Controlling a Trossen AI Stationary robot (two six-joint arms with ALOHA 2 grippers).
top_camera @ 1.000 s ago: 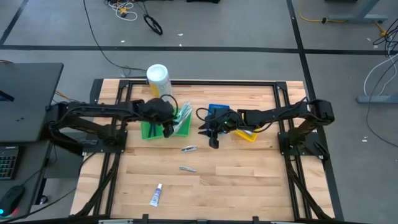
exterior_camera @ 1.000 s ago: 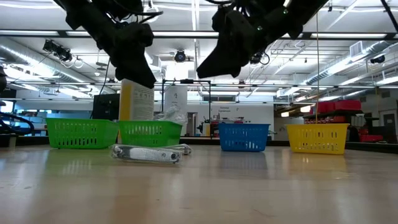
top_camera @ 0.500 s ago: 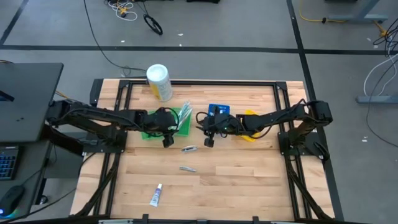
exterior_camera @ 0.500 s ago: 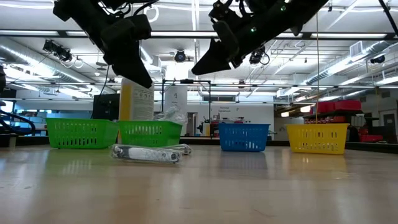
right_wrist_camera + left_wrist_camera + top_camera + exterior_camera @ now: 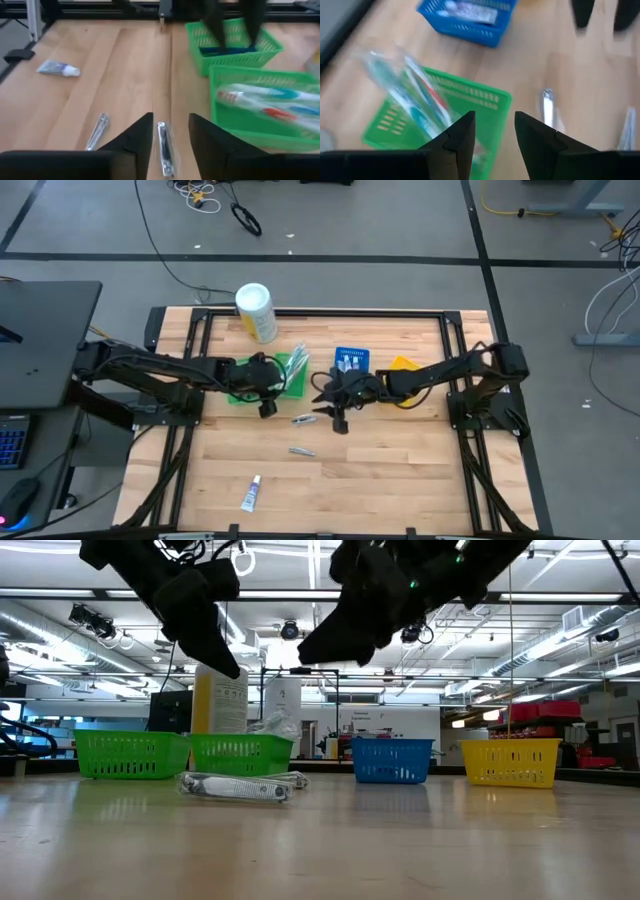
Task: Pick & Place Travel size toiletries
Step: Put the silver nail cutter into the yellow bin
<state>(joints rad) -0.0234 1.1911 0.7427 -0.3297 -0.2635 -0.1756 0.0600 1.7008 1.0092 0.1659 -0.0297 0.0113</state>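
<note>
Right gripper point(image 5: 331, 412) hovers open and empty above the silvery piece point(image 5: 305, 419); left gripper point(image 5: 268, 392), open and empty, hangs over the green bin point(image 5: 240, 393).

Toothbrushes point(image 5: 297, 367) lie in a bin point(image 5: 291, 385) left of another bin point(image 5: 351, 360) holding tubes. Nearer the front edge, two small pieces point(image 5: 305, 419), perhaps clippers point(image 5: 301, 451), lie on the surface point(image 5: 400, 470); a tube point(image 5: 251, 494) lies farthest forward.
</note>
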